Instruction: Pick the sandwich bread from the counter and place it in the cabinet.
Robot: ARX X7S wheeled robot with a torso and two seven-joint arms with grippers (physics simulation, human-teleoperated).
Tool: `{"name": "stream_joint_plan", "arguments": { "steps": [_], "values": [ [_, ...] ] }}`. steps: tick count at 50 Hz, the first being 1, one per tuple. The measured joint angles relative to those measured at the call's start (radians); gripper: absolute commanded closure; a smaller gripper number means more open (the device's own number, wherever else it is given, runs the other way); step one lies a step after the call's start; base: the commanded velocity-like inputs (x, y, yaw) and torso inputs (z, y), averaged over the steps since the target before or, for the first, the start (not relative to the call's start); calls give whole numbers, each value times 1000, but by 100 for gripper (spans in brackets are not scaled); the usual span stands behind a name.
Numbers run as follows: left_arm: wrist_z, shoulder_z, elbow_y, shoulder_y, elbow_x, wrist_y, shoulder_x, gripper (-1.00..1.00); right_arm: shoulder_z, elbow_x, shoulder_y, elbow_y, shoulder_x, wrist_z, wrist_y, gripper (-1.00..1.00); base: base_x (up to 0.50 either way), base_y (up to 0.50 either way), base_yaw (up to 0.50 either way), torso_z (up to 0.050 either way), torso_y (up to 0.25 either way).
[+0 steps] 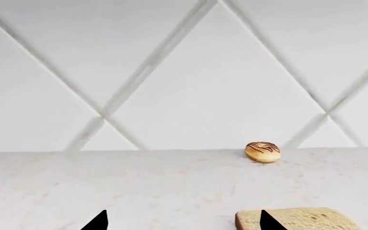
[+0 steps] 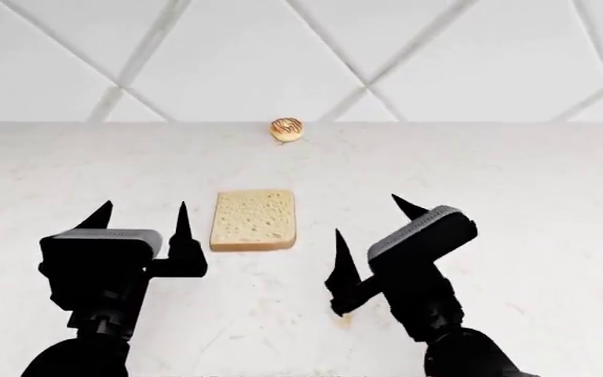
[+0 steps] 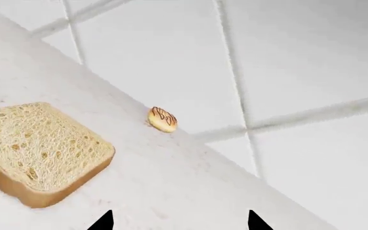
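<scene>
This is a kitchen, rendered in simulation. A white marble-look bench (image 2: 511, 196) with faint beige veining runs back to a wall of large white tiles (image 2: 239, 55) laid on the diagonal with pale grout lines. Food lies on it: a slice of sandwich bread (image 2: 253, 219) and a small glazed donut (image 2: 286, 129).

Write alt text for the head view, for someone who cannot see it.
A square slice of sandwich bread lies flat on a white marble-look counter, between two open black grippers, left and right, neither touching it. A small striped donut sits behind it by the diamond-tiled wall.
</scene>
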Motion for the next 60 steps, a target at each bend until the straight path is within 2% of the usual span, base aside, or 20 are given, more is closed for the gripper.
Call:
{"name": "stream_joint_plan", "arguments": {
  "steps": [10,14,17,27,37,60],
  "values": [
    [-6,-39,-27,9,9,5,-45,-100,-281,-229,141,-10,45,-116,91,-100,7,0,1,0,0],
    [-10,-56,-31,18,12,6,-62,-100,-393,-263,278,49,46,-203,96,-100,0,0,0,0,0],
    [-11,-68,-36,25,14,10,-72,-100,-454,-339,318,51,45,-247,95,-100,0,0,0,0,0],
    [-14,-97,-51,43,16,24,-93,-100,-627,-350,556,217,-28,-417,102,-100,0,0,0,0,0],
    [-15,-107,-58,52,16,30,-104,-100,-686,-292,677,309,-93,-567,183,-100,0,0,0,0,0],
    [-12,-99,-74,53,20,37,-114,-100,-714,-247,742,380,-150,-637,271,-100,2,0,1,0,0]
  ]
}}
